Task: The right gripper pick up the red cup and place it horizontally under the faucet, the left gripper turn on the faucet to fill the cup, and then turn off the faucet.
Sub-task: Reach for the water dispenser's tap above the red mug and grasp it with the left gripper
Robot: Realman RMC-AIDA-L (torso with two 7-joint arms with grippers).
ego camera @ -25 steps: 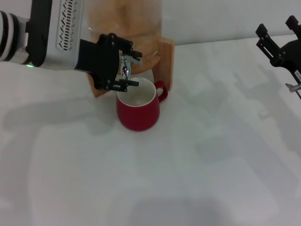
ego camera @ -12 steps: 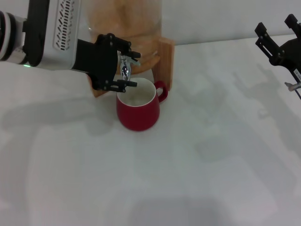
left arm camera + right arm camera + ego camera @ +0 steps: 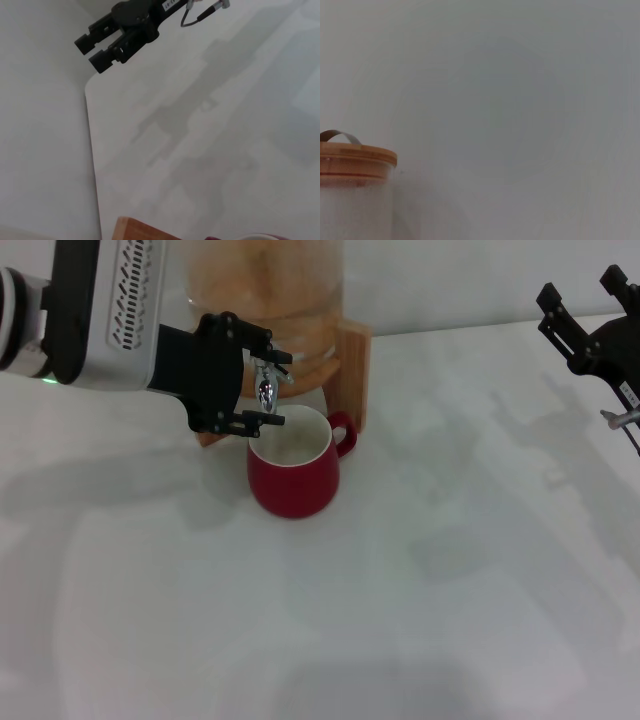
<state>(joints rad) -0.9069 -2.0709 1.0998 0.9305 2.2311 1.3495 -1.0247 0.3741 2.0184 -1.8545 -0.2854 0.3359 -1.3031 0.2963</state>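
Backing off from the faucet [image 3: 266, 390] by a little, our left hand [image 3: 262, 388] now sits just beside it with its fingers spread on either side of the spigot. The red cup [image 3: 294, 470] stands upright right below the faucet; we judge the shut-off done or nearly so. Our right hand [image 3: 580, 312], well away from the faucet, is spread and empty.

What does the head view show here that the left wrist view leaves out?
Of the two, only the head view shows the left gripper, jaws open around the faucet, and the dispenser's jar. Both views show the table's far edge against the wall. Both show the right gripper, open and parked clear of the work, the red cup (just its rim in the wrist view) and the wooden frame.
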